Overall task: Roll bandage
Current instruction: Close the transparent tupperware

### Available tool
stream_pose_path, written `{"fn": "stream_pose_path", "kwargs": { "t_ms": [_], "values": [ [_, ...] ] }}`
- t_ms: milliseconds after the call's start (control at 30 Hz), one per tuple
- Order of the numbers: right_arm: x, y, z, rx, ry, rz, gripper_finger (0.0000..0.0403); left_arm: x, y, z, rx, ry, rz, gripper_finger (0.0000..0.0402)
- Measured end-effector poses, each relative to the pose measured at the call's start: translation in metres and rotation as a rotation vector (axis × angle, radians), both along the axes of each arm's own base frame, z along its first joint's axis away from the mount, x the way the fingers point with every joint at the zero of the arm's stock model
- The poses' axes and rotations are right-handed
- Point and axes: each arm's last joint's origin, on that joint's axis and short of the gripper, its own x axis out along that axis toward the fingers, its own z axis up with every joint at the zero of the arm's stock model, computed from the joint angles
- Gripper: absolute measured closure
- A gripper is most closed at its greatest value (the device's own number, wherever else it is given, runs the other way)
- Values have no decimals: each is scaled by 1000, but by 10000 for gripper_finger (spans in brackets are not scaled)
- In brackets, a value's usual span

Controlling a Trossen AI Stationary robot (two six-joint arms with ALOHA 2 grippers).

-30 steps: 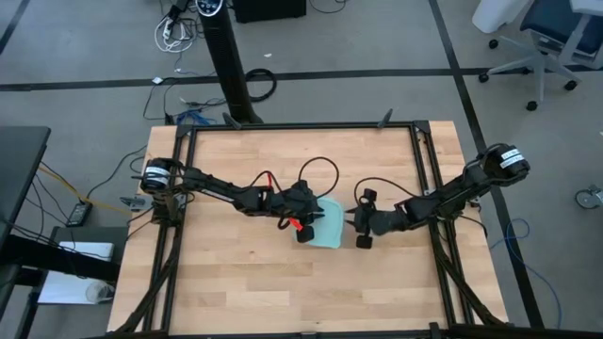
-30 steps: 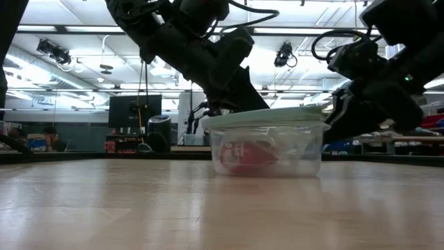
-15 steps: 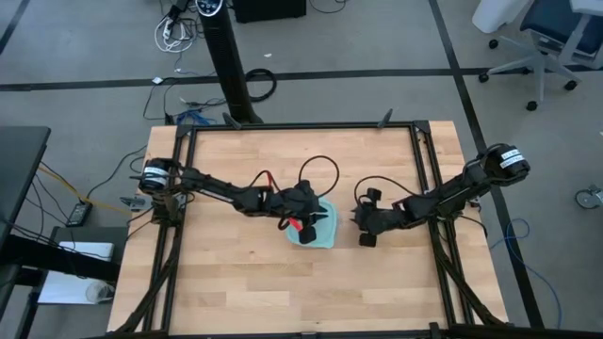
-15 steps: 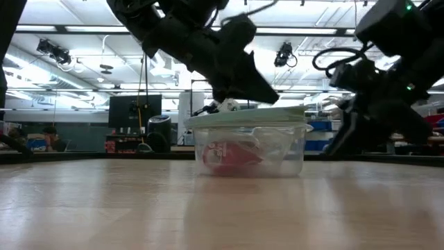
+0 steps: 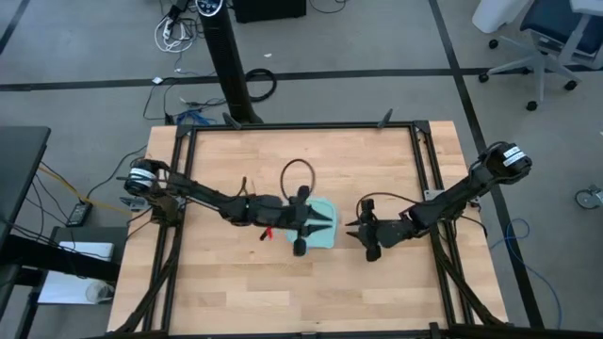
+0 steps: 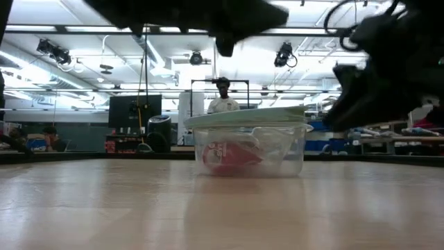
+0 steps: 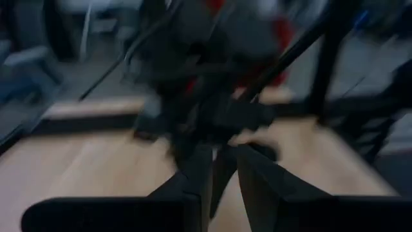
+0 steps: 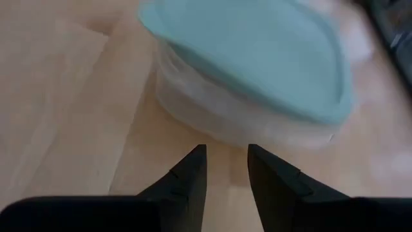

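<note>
Bandage (image 6: 234, 154) is sitting inside the lidded tub (image 6: 251, 149), a red bundle behind the clear wall. Right fingers (image 8: 225, 169) are hanging just short of the tub's side, slightly parted, holding nothing. Left fingers (image 5: 300, 247) are hovering over the tub's near edge; narrow gap in wrist view, nothing seen between them.

Judgement: step is drawing the arms away from the packed tub. Both arms should be backing away, leaving the lid (image 8: 248, 55) on.

Lid is covering the bandage; worktop (image 5: 377, 282) around is bare.
</note>
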Motion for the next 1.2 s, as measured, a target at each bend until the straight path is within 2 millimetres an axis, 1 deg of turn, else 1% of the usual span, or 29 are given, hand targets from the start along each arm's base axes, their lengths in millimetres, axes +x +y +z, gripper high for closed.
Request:
{"fn": "stream_pose_path", "kwargs": {
  "t_ms": [67,200,300,400,467,567,667,733,800,867,933,1033,1100,1200],
  "values": [
    [2,8,7,-72,-22,42,292,-8,-4,-4,-27,-78,-41,326],
    [7,23,23,-128,-68,109,292,-24,-1,-23,-98,-108,-29,326],
    [12,31,33,-146,-92,141,294,-33,8,-31,-157,-130,41,326],
    [16,36,37,-154,-101,157,293,-42,20,-39,-218,-110,153,326],
    [19,39,35,-161,-84,164,293,-47,29,-46,-253,-94,218,326],
    [27,44,26,-199,-44,187,295,-51,37,-51,-300,-73,266,326],
    [37,55,20,-258,-14,209,298,-53,44,-56,-331,-34,297,326],
    [39,65,17,-320,-10,177,301,-54,47,-59,-343,-21,311,326],
    [40,73,13,-435,-8,139,304,-57,47,-55,-342,-33,309,326],
    [40,81,11,-530,-5,141,308,-58,48,-52,-334,-55,309,326],
    [41,85,8,-560,3,160,312,-64,50,-53,-314,-33,319,326],
    [41,87,-2,-586,32,174,314,-69,51,-50,-311,-47,336,326],
    [43,88,-3,-590,20,170,314,-71,51,-48,-312,-57,338,326],
    [42,89,-3,-602,13,162,314,-75,52,-51,-303,-32,360,326]
  ]
}}
